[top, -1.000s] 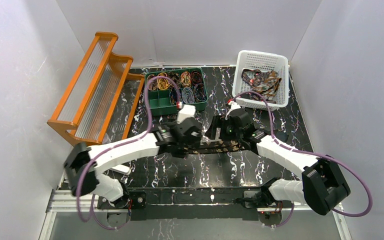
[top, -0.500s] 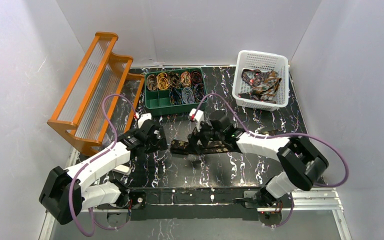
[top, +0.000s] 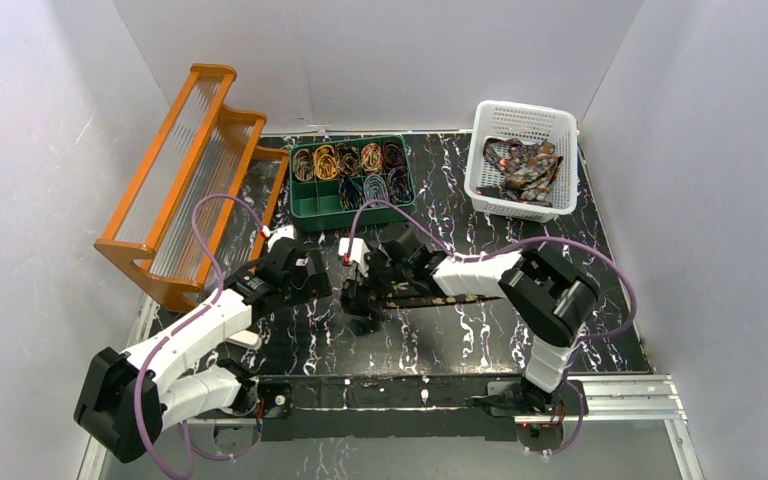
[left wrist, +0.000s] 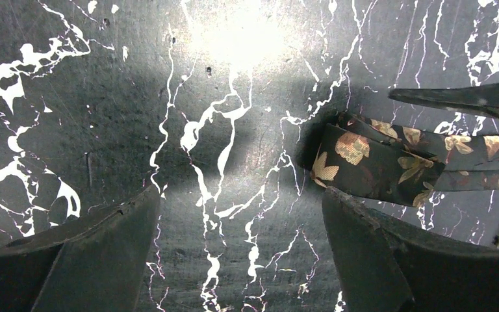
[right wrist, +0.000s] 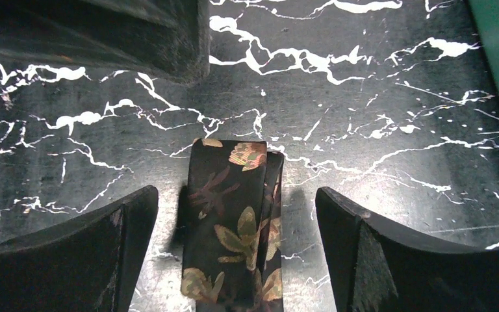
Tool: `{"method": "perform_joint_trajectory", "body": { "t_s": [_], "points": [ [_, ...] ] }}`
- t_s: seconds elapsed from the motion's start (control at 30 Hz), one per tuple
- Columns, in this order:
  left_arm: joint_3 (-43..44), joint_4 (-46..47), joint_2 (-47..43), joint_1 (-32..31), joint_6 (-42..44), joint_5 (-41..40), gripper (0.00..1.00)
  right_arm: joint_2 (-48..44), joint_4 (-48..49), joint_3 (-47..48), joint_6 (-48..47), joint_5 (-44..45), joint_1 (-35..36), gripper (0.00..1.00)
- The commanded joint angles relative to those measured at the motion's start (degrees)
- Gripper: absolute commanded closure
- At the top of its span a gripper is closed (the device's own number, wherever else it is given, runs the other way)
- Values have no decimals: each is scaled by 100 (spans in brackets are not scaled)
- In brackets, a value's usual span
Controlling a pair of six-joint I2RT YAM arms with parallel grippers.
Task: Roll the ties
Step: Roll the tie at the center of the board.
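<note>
A dark floral tie (top: 440, 297) lies flat on the black marble table (top: 460, 340), folded double, running left to right. My right gripper (top: 362, 305) is open and low over the tie's left end; in the right wrist view its fingers (right wrist: 110, 247) straddle the tie end (right wrist: 234, 214) without touching it. My left gripper (top: 318, 285) is open and empty just left of that end; in the left wrist view the tie end (left wrist: 364, 159) lies beyond its right finger (left wrist: 377, 253).
A green divided tray (top: 305, 212) holding rolled ties stands at the back centre. A white basket (top: 482, 135) with loose ties is at the back right. An orange rack (top: 190, 170) stands at the left. Purple cables loop over both arms.
My right gripper has slid left along the tie to its left end. My left gripper drew back left off the tie and has barely moved since.
</note>
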Motion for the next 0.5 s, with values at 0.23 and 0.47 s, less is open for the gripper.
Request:
{"method": "perform_joint_trajectory", "body": {
  "t_s": [0.23, 0.47],
  "points": [
    [-88, -139, -187, 148, 237, 54, 8, 693, -130, 434, -484, -107, 110, 1],
    [-102, -81, -152, 166, 244, 126, 8, 763, 34, 229, -399, 76, 112, 11]
  ]
}}
